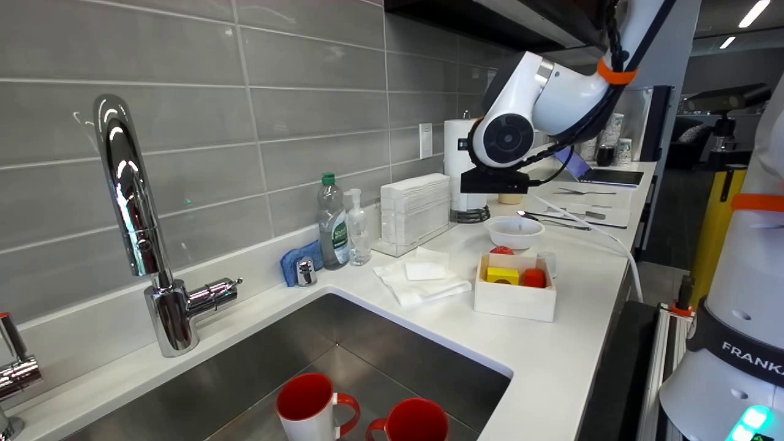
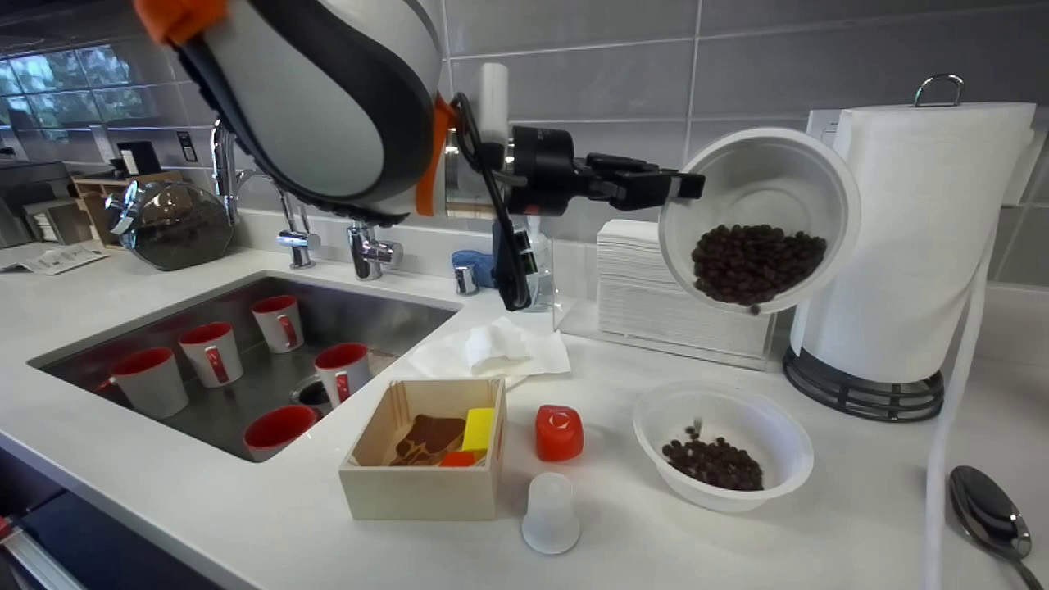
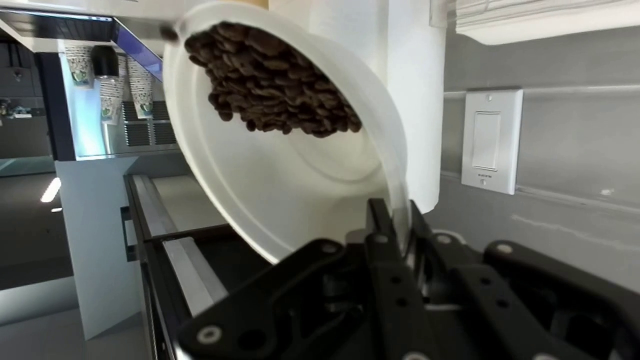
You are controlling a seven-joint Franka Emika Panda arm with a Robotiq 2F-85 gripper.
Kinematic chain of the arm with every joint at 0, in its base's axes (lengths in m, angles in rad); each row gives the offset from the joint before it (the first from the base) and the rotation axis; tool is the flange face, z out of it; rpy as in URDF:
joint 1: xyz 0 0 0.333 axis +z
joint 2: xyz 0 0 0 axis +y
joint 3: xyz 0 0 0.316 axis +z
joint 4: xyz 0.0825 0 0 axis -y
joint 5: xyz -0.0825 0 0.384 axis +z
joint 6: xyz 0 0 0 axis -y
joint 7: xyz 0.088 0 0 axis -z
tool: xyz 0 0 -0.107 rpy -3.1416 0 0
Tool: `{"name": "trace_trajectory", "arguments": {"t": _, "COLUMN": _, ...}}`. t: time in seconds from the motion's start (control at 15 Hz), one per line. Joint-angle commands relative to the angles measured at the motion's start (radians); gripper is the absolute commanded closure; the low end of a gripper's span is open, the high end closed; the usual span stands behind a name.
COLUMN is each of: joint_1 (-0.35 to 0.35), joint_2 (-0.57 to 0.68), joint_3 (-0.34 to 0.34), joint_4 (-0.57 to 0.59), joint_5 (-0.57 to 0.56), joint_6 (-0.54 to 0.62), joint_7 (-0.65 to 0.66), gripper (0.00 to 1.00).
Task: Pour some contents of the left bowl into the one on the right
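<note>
My gripper point(image 2: 688, 185) is shut on the rim of a white bowl point(image 2: 791, 176) and holds it steeply tilted above the counter. Dark brown beans point(image 2: 758, 260) are gathered at its lower edge, and one bean is at the rim. In the wrist view the fingers point(image 3: 395, 215) pinch the wall of this bowl point(image 3: 280, 170), and a blurred bean is at its lip. A second white bowl point(image 2: 778, 418) stands upright on the counter below, with a smaller heap of beans point(image 2: 715, 465) in it. It also shows in an exterior view point(image 1: 514, 234), where the held bowl and fingers are hidden behind the wrist.
A paper towel roll point(image 2: 918, 246) and a napkin holder point(image 2: 664, 303) stand behind the bowls. A wooden box point(image 2: 422, 496), a red block point(image 2: 560, 433) and a translucent cup point(image 2: 551, 516) are beside the lower bowl. A white cable point(image 2: 955, 410), a spoon point(image 2: 990, 512) and a sink with mugs are around.
</note>
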Motion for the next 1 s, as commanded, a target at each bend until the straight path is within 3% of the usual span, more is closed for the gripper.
{"name": "trace_trajectory", "arguments": {"t": 0.0, "joint_1": 0.013, "joint_2": 0.028, "joint_3": 0.012, "joint_4": 0.006, "joint_5": -0.025, "joint_6": -0.074, "joint_7": 0.061, "gripper": 1.0}}
{"name": "trace_trajectory", "arguments": {"t": 0.93, "joint_1": 0.019, "joint_2": 0.04, "joint_3": 0.041, "joint_4": -0.006, "joint_5": -0.052, "joint_6": -0.197, "joint_7": 0.064, "gripper": 1.0}}
